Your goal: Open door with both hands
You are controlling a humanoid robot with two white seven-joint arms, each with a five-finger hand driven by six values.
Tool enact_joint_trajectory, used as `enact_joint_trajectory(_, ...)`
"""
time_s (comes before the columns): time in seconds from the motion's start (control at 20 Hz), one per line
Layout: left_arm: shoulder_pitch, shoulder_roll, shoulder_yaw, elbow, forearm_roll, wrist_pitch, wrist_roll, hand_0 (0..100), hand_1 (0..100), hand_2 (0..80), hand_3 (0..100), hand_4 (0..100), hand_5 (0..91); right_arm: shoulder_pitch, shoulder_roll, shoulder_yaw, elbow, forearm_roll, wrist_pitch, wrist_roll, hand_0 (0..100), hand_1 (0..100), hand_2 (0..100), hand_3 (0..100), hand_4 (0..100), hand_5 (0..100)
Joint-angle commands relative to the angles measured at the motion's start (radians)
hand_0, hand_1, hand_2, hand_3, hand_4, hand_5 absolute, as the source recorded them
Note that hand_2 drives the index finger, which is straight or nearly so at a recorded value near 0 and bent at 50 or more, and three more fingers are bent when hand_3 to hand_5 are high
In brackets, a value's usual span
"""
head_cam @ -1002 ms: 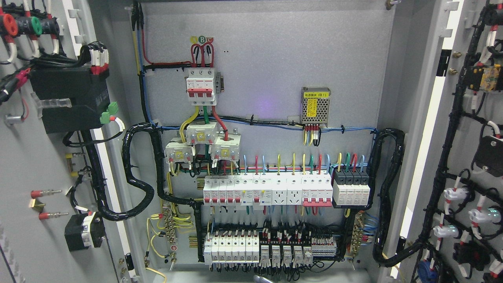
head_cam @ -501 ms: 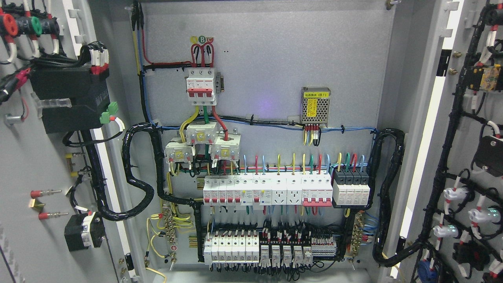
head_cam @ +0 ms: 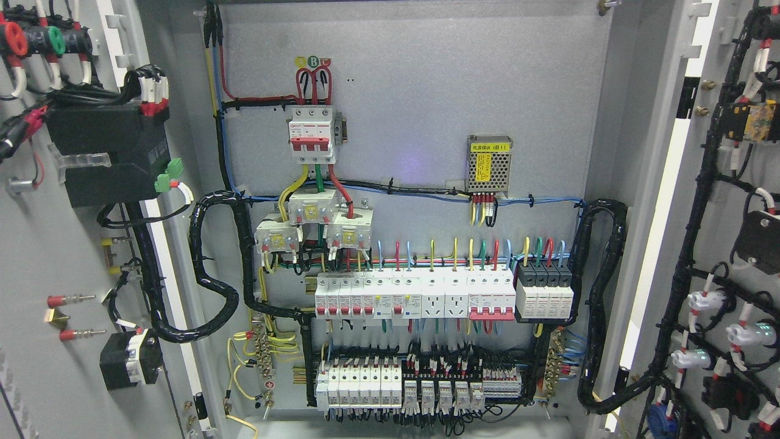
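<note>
Neither robot hand appears in the head view, so its opening and any hold cannot be told. Both cabinet doors stand swung wide: left door [head_cam: 55, 256] at the cabinet's left edge, right door [head_cam: 731, 244] at its right edge, exposing the back panel [head_cam: 414, 91] with breaker rows [head_cam: 414, 296]. Judged risk: a hand re-entering could snag the black cable loom [head_cam: 213, 286] beside the left hinge.

I read a green round sticker [head_cam: 312, 61] marked "B" above the top breaker [head_cam: 312, 134] on the back panel. The power supply [head_cam: 489, 163] carries a yellow label [head_cam: 492, 147] ending in "(B1)"; its other characters are too small for me to make out. Other print is illegible.
</note>
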Motion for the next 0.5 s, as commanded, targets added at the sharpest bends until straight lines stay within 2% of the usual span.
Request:
enact_joint_trajectory(0.0, 0.004, 0.020, 0.014, -0.140, 0.000, -0.083, 0.007, 0, 0, 0.0, 0, 3, 0.0, 0.027, -0.089, -0.165, -0.097, 0.003, -0.017, -0.001, 11, 0, 0, 0, 0, 0)
enact_joint_trajectory(0.1, 0.012, 0.015, 0.034, -0.142, 0.000, -0.140, 0.009, 0, 0, 0.0, 0, 3, 0.0, 0.027, -0.103, -0.191, -0.114, 0.003, -0.026, -0.001, 11, 0, 0, 0, 0, 0)
enact_joint_trajectory(0.25, 0.024, 0.002, 0.065, -0.148, 0.000, -0.232, 0.012, 0, 0, 0.0, 0, 3, 0.0, 0.041, -0.106, -0.236, -0.143, 0.003, -0.049, -0.001, 11, 0, 0, 0, 0, 0)
enact_joint_trajectory(0.45, 0.024, -0.032, 0.122, -0.154, 0.001, -0.278, 0.012, 0, 0, 0.0, 0, 3, 0.0, 0.064, -0.122, -0.266, -0.153, 0.002, -0.078, -0.001, 11, 0, 0, 0, 0, 0)
